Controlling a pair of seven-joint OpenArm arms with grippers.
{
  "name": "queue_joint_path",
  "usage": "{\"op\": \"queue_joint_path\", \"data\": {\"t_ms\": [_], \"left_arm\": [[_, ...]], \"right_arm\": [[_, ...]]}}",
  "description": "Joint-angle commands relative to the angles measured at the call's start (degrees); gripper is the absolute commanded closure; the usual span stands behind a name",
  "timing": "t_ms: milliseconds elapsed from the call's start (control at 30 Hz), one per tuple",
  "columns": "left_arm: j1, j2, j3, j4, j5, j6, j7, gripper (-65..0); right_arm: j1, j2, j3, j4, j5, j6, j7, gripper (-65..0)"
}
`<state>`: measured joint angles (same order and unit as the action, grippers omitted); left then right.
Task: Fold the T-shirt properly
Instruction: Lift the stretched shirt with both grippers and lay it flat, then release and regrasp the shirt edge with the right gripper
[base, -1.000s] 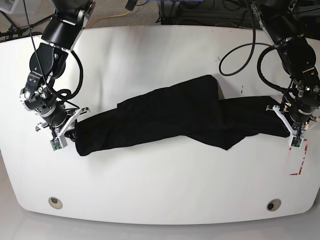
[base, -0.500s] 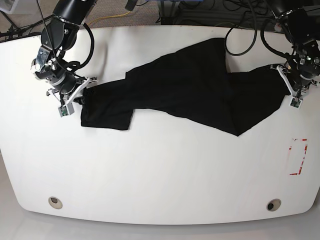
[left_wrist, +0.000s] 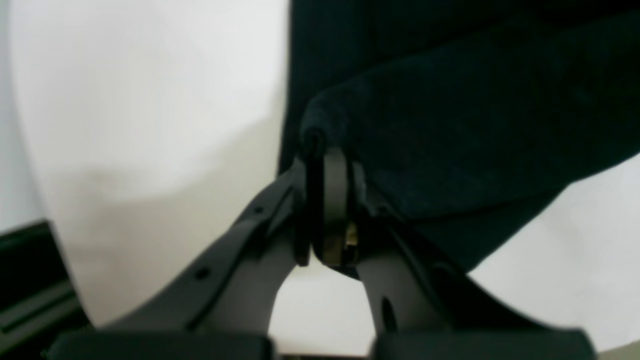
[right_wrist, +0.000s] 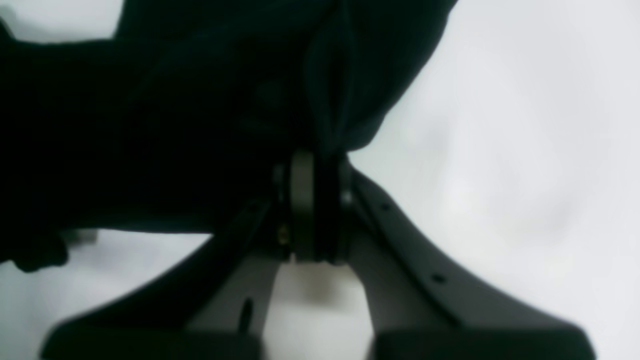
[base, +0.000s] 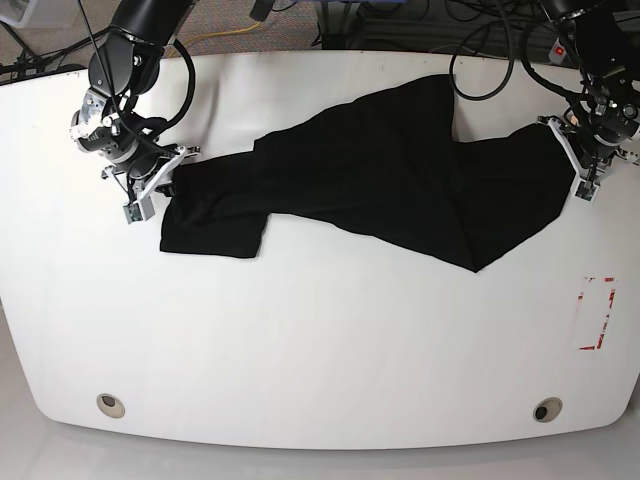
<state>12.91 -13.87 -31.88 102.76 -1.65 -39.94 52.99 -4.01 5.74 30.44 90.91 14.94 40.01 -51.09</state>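
Observation:
The black T-shirt (base: 370, 170) lies stretched across the far half of the white table (base: 320, 340), bunched and creased, with a flap hanging down at its left end. My right gripper (base: 160, 185), on the base view's left, is shut on the shirt's left end; the right wrist view shows black cloth (right_wrist: 225, 100) pinched between the closed fingers (right_wrist: 302, 210). My left gripper (base: 572, 160), on the base view's right, is shut on the shirt's right end; cloth (left_wrist: 450, 125) bulges over its closed fingers (left_wrist: 334, 200). No purple patch shows.
A red-outlined rectangle (base: 597, 313) is marked on the table near the right edge. Two round holes (base: 111, 404) (base: 546, 409) sit near the front edge. Cables (base: 480, 60) lie at the back right beyond the table edge.
Both grippers have carried the shirt's ends from the middle of the table toward the far edge. The shirt moved back with them, and the red mark came into full view.

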Motion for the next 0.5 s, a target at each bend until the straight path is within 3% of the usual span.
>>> {"op": "queue_joint_path", "data": {"t_ms": [0,233,400,467], "left_arm": [[-0.03,-1.12,-0.34,-0.47,-0.24,-0.06,-0.73,-1.4],[0.15,-1.12,-0.43,-0.30,-0.24,-0.06,-0.73,-22.8],[0.24,-1.30,-0.34,-0.30,-0.24,-0.06,-0.46,-24.7],[0.41,-2.97,-0.52,-0.12,-0.50,-0.06,-0.38,-24.9]], "right_arm": [[0.80,0.72,0.20,0.73,0.93,-0.01,1.46,0.0],[0.71,0.72,0.20,1.00,0.93,-0.01,1.46,0.0],[0.80,0.72,0.20,1.00,0.84,-0.01,1.46,0.0],[0.80,0.46,0.20,1.61,0.84,-0.01,1.46,0.0]]}}
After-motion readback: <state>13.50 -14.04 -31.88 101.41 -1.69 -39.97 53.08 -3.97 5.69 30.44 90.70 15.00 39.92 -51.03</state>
